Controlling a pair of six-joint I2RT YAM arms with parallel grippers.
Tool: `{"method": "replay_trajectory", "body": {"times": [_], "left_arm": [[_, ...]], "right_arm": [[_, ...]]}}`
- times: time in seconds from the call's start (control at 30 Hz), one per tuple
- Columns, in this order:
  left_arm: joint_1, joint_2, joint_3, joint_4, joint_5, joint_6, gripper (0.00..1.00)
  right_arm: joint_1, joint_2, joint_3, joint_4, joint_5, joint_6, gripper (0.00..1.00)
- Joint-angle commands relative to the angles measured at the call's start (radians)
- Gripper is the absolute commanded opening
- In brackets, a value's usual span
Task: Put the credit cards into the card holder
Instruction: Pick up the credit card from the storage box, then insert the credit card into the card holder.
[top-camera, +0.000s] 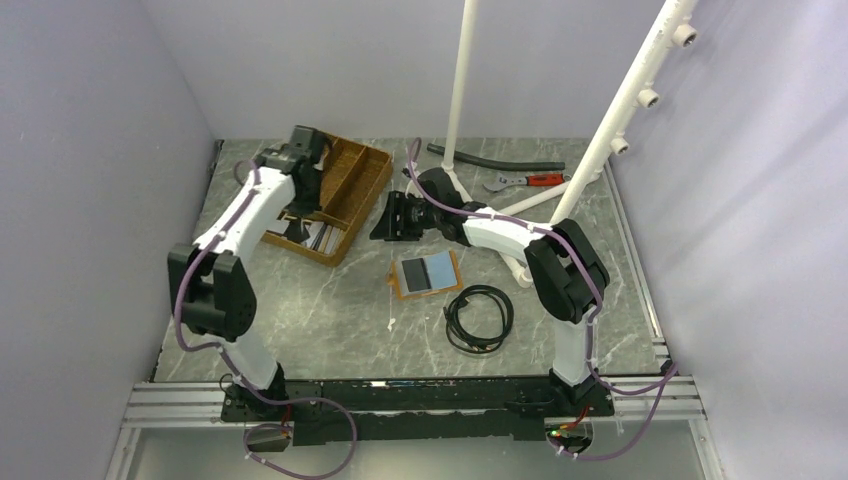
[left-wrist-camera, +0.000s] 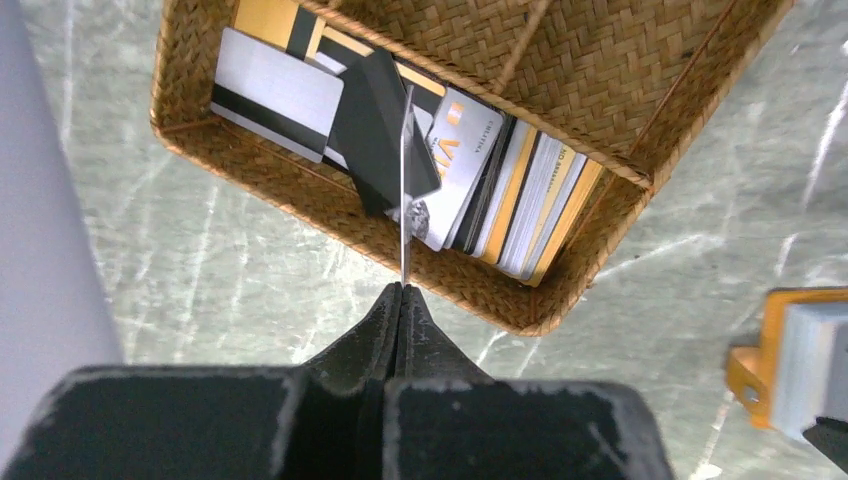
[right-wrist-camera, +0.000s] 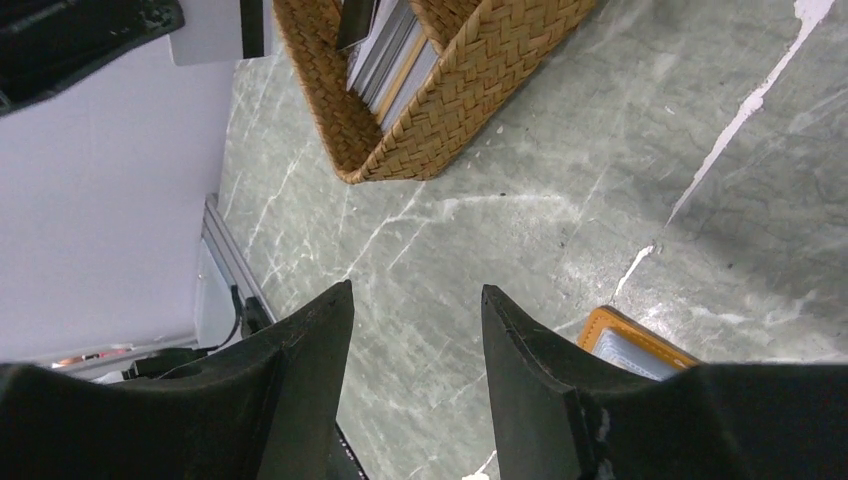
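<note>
My left gripper (left-wrist-camera: 403, 290) is shut on a thin pale credit card (left-wrist-camera: 405, 200), seen edge-on and held upright just above the near end of the woven brown tray (left-wrist-camera: 600, 80). Several more cards (left-wrist-camera: 500, 190), whitish, dark and orange-striped, lie in that compartment. The orange card holder (top-camera: 427, 273) lies open on the table, its blue-grey pockets up; it also shows at the right edge of the left wrist view (left-wrist-camera: 800, 360). My right gripper (right-wrist-camera: 415, 295) is open and empty, low over the table between tray and holder (right-wrist-camera: 630, 345).
The woven tray (top-camera: 345, 195) stands at the back left. A coiled black cable (top-camera: 480, 318) lies right of the holder. A white pipe stand (top-camera: 600, 130), a black hose (top-camera: 495, 160) and a red-handled wrench (top-camera: 530, 181) are at the back.
</note>
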Motion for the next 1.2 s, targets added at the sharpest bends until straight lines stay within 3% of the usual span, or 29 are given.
{"method": "replay_trajectory", "body": {"times": [0.0, 0.17, 0.3, 0.43, 0.5, 0.6, 0.7, 0.87, 1.07, 1.17], "left_arm": [[0.152, -0.158, -0.045, 0.105, 0.286, -0.074, 0.0], [0.322, -0.28, -0.123, 0.253, 0.682, -0.151, 0.0], [0.416, -0.338, -0.243, 0.452, 1.116, -0.281, 0.0], [0.42, -0.355, -0.373, 0.66, 1.331, -0.443, 0.0], [0.416, -0.362, -0.485, 0.84, 1.408, -0.564, 0.0], [0.357, -0.356, -0.597, 1.015, 1.439, -0.671, 0.0], [0.191, -0.316, -0.628, 0.992, 1.372, -0.647, 0.0], [0.049, -0.203, -0.672, 1.058, 1.291, -0.734, 0.0], [-0.061, 0.012, -0.549, 0.865, 1.243, -0.695, 0.0], [-0.083, 0.077, -0.539, 0.889, 1.242, -0.708, 0.0]], "right_arm": [[-0.003, -0.027, 0.067, -0.009, -0.019, -0.048, 0.53], [-0.005, -0.022, 0.107, -0.019, -0.059, -0.053, 0.53], [-0.01, -0.049, 0.116, -0.099, -0.092, -0.131, 0.54], [-0.046, -0.103, 0.085, -0.322, -0.025, -0.283, 0.53], [-0.077, -0.155, 0.016, -0.391, 0.03, -0.349, 0.52], [-0.106, -0.23, -0.084, -0.484, 0.122, -0.453, 0.52], [-0.124, -0.255, -0.145, -0.559, 0.209, -0.515, 0.51], [-0.152, -0.237, -0.199, -0.57, 0.296, -0.522, 0.33], [-0.154, -0.159, -0.191, -0.521, 0.342, -0.492, 0.2], [-0.154, -0.139, -0.207, -0.501, 0.361, -0.487, 0.17]]}}
